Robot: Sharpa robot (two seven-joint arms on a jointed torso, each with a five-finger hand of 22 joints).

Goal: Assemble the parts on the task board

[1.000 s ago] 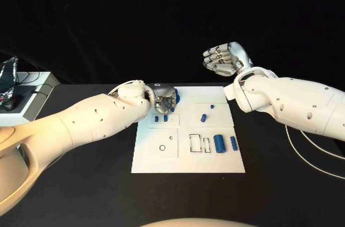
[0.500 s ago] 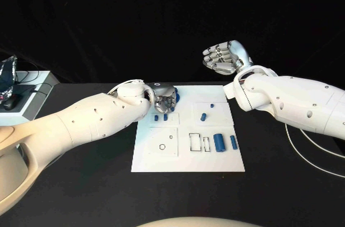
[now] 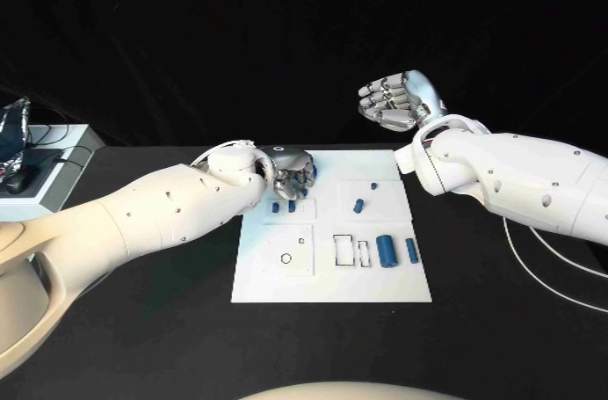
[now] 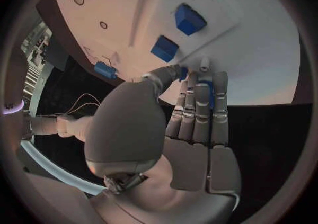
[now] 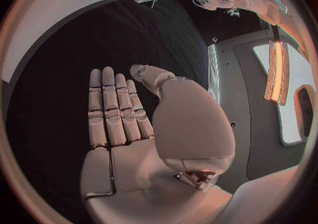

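Observation:
The white task board (image 3: pixel 332 281) lies in the middle of the black table. My left hand (image 3: pixel 292 173) hovers over its far left corner and pinches a small blue part (image 4: pixel 211 95) between thumb and fingers; most of that part is hidden. Two small blue parts (image 3: pixel 283 207) stand just in front of the hand, seen as blocks (image 4: pixel 190 18) in the left wrist view. Two more blue parts (image 3: pixel 360 208) lie mid-board, and two larger blue cylinders (image 3: pixel 387 251) lie at the near right. My right hand (image 3: pixel 396 101) is raised beyond the board's far right corner, with its fingers (image 5: pixel 113 110) partly curled and nothing in it.
A pale box (image 3: pixel 51 167) with cables sits at the table's left edge. A thin white cable (image 3: pixel 545 277) trails over the table under my right arm. Outlined empty slots (image 3: pixel 289 258) mark the board's near half.
My left hand has shifted slightly over the board's far left corner, still holding the part. My right hand stays raised, almost unmoved.

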